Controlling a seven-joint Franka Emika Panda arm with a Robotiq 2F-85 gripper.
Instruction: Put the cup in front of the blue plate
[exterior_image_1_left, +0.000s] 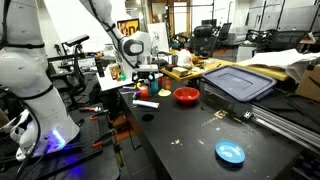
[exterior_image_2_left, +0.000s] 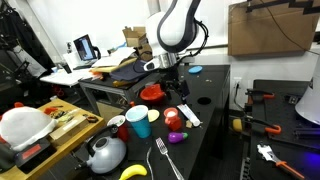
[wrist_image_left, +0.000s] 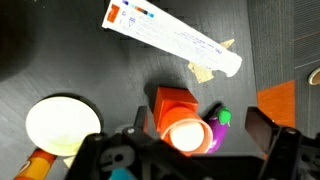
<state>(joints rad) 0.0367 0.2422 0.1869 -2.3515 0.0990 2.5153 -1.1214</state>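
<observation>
The red-orange cup (wrist_image_left: 185, 133) with a pale inside stands on its own square base, with a purple toy eggplant (wrist_image_left: 217, 128) touching its side. It also shows in both exterior views (exterior_image_1_left: 141, 92) (exterior_image_2_left: 172, 117). My gripper (wrist_image_left: 200, 128) is open and hovers above the cup, one finger on each side of it, holding nothing. It shows in both exterior views (exterior_image_1_left: 145, 75) (exterior_image_2_left: 165, 68). The blue plate (exterior_image_1_left: 230, 152) (exterior_image_2_left: 194, 69) lies on the dark table well away from the cup.
A wider red bowl (exterior_image_1_left: 186, 95) (exterior_image_2_left: 152, 92) sits between cup and plate. A grey-blue bin lid (exterior_image_1_left: 238, 82) lies behind. A white printed strip (wrist_image_left: 170, 38), a blue mug (exterior_image_2_left: 138, 122), a kettle (exterior_image_2_left: 105, 153), a fork (exterior_image_2_left: 165, 160) and a banana (exterior_image_2_left: 133, 172) crowd the cup's end.
</observation>
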